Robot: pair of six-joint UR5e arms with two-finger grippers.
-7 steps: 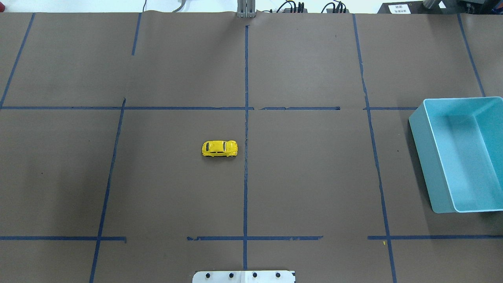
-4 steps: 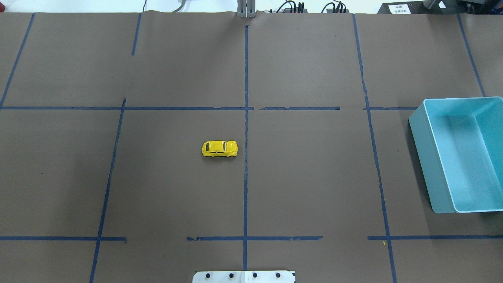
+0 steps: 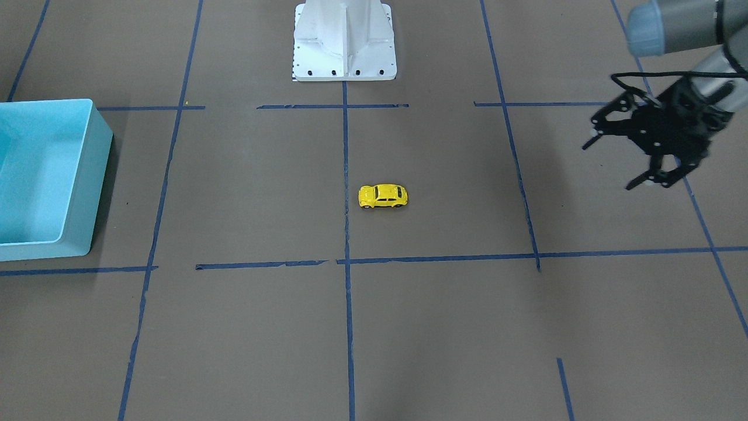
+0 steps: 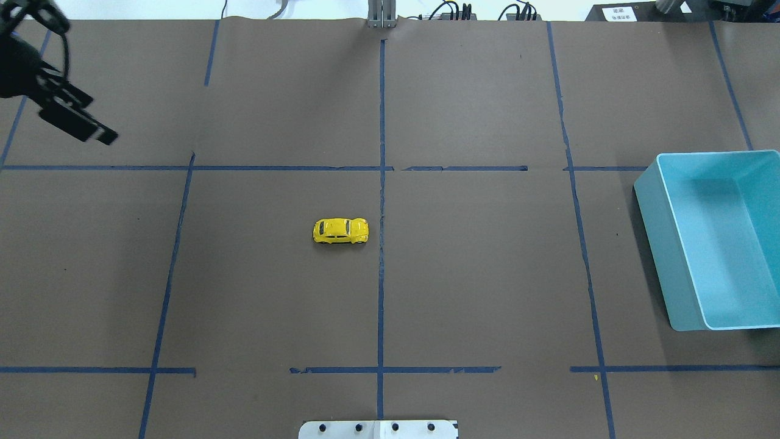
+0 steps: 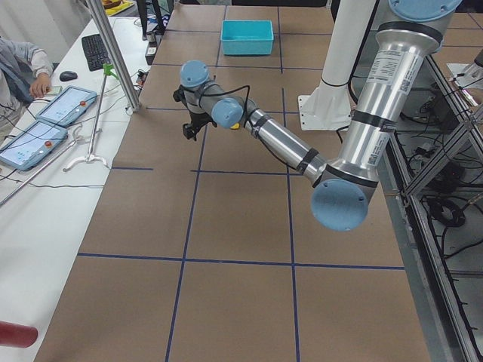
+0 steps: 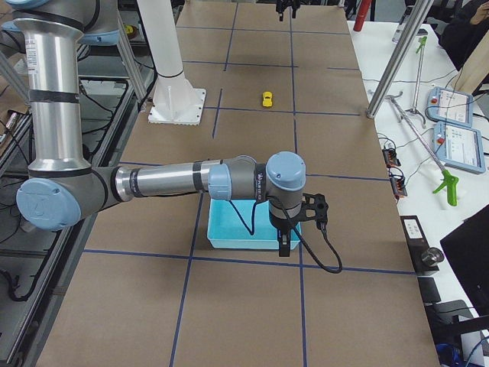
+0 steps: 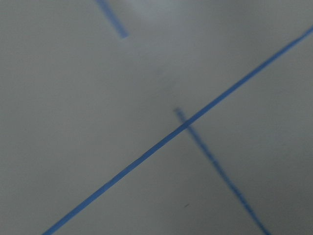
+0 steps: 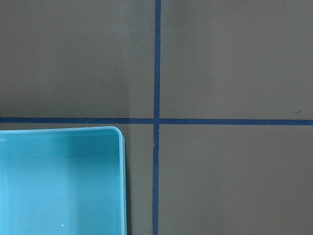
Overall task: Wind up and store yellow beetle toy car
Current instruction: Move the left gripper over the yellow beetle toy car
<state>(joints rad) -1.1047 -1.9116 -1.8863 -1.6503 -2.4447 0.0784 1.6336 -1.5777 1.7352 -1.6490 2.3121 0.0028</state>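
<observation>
The yellow beetle toy car (image 4: 340, 231) stands on its wheels near the table's middle, just left of the centre tape line; it also shows in the front-facing view (image 3: 383, 196) and the exterior right view (image 6: 267, 99). My left gripper (image 3: 610, 166) hangs open and empty above the table, far to the car's side, and it shows at the top left of the overhead view (image 4: 88, 119). My right gripper (image 6: 286, 241) shows only in the exterior right view, above the near corner of the light blue bin (image 4: 655, 244). It is open.
The bin is empty and stands at the overhead view's right edge (image 3: 99, 175); the right wrist view shows one corner of it (image 8: 120, 171). Blue tape lines divide the brown table cover. The white robot base plate (image 4: 378, 429) is at the near edge.
My left gripper has come into the overhead view at the top left; it was out of view before. The car and the bin have not moved.
</observation>
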